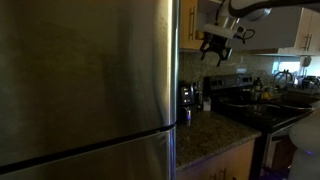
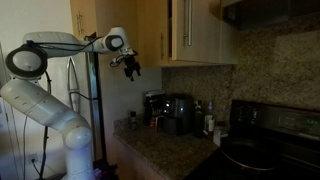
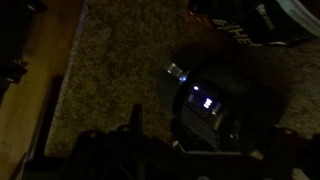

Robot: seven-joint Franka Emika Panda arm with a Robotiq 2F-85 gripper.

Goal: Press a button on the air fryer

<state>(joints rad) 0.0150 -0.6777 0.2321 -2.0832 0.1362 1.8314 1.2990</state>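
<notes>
The air fryer (image 2: 180, 113) is a small dark glossy appliance standing on the granite counter (image 2: 170, 152) against the backsplash. In an exterior view it (image 1: 187, 100) shows just past the fridge's edge. In the wrist view I look down on its top (image 3: 205, 103), where a small display glows blue-white. My gripper (image 2: 130, 66) hangs high in the air above and in front of the air fryer, well clear of it, and it also shows near the upper cabinets (image 1: 217, 44). Its fingers look spread and empty. In the wrist view they are dark shapes along the bottom edge (image 3: 208, 138).
A huge brushed-steel fridge (image 1: 85, 85) fills the near side. A black stove (image 2: 262, 145) stands beyond the air fryer, with bottles (image 2: 208, 122) between them. A dark package (image 2: 152, 108) stands beside the air fryer. Wooden cabinets (image 2: 190, 30) hang overhead.
</notes>
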